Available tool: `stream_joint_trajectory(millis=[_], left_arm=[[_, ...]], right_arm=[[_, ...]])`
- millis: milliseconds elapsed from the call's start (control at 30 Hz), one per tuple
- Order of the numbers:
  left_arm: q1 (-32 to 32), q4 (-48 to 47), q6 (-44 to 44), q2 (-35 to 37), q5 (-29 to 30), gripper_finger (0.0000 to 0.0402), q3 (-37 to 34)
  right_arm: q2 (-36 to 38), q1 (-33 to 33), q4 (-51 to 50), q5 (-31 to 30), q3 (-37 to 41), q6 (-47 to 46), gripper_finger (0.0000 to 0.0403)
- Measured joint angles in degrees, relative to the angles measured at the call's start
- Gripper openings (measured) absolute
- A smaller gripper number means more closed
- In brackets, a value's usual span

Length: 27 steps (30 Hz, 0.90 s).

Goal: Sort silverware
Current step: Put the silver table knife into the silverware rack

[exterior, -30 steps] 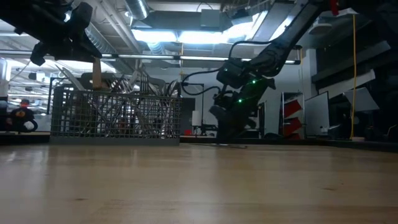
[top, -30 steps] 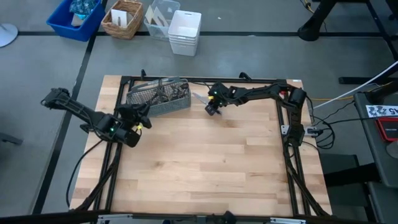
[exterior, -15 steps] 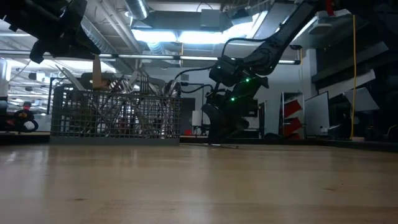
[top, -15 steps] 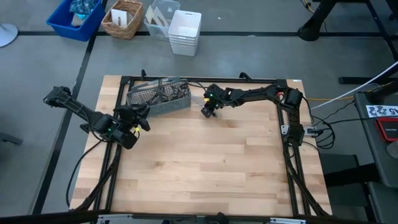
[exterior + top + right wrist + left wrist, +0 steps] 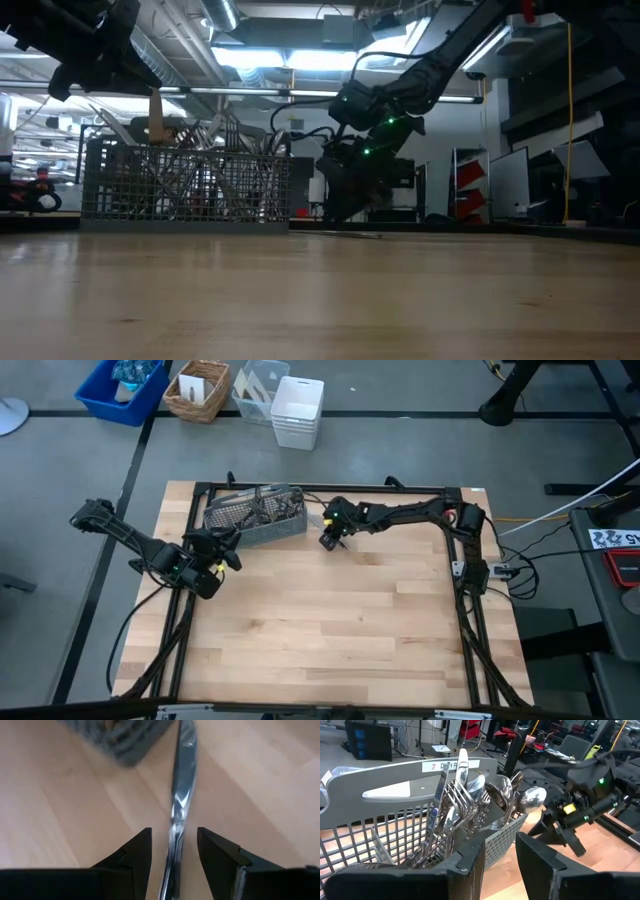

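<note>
Hovering over a knife, your right hand (image 5: 172, 847) is spread open.
The slim, shiny knife (image 5: 181, 785) is lying flat on the surface (image 5: 340, 620); your left hand (image 5: 497, 857) is open too.

Glossy metal silverware (image 5: 470, 800) (mirror-bright), pale wood table (image 5: 330, 620)

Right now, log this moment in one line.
right claw open astride knife on table | left claw open facing caddy

Grey floor (image 5: 80, 460), blue bin (image 5: 120, 388), white bin (image 5: 297, 412)
</note>
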<state>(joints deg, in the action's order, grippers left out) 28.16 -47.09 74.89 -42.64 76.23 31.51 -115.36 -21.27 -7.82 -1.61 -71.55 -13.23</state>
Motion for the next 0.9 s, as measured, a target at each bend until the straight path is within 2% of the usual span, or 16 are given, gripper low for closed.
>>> stream_joint_trajectory(millis=[300,567,633,900], left_arm=[[0.0,0.0,0.0,0.0,-0.2,0.0102,0.1],[0.0,0.1,0.1,0.0,-1.3,0.0102,0.1],[0.0,0.1,0.1,0.0,-1.5,0.0102,0.1],[0.0,0.1,0.1,0.0,-2.6,0.0102,0.1]], right_arm=[[-2.2,1.9,-2.5,-6.5,-0.2,1.9,0.0159],[-2.2,1.9,-4.1,-4.1,-0.3,1.4,0.0154],[-2.2,2.1,-5.8,-2.5,-0.3,1.3,0.0144],[-2.0,4.9,-10.6,-2.4,-0.3,0.9,0.0074]])
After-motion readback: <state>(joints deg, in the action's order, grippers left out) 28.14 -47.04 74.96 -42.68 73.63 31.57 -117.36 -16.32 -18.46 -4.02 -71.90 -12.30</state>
